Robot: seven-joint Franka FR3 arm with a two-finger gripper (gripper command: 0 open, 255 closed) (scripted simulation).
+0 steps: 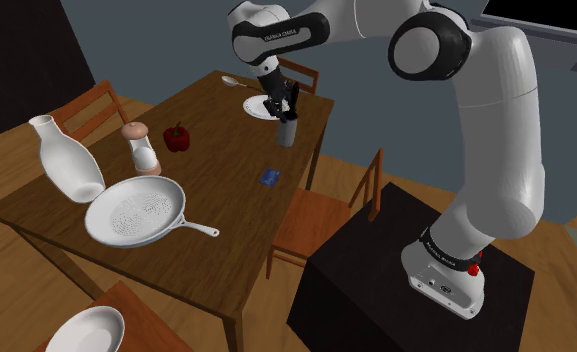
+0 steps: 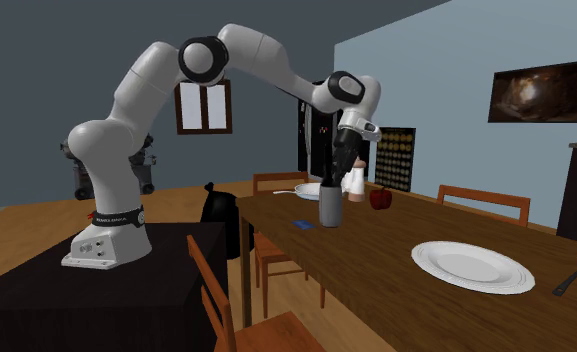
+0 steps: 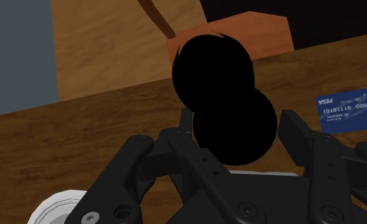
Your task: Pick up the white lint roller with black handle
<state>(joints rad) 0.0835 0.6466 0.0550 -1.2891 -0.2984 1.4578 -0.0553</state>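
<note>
**Lint roller** (image 1: 287, 133): stands on the table (image 1: 216, 150), at the far end of its edge on the shoulder view's right.

**Hidden:** From outside I see only its grey drum. The handle is lost inside the gripper (image 1: 281, 108). In the wrist view the handle is blacker than the dark grey fingers (image 3: 296, 127), so its outline stands out, and the handle covers the drum. A white round rim (image 3: 58, 207) is cut off by the hand, and I cannot name it.

**Axis:** The long axis is upright, with the handle up and the drum down on the wood.

**Gripper:** It is closed to the handle's width and clasps the handle from both sides.

**Room:** The table edge is just beside the roller. A plate (image 1: 259, 108) sits close on the far side. A blue card (image 1: 269, 177) lies nearer to me, apart from the roller. A chair (image 1: 316, 215) stands below the edge.
</note>
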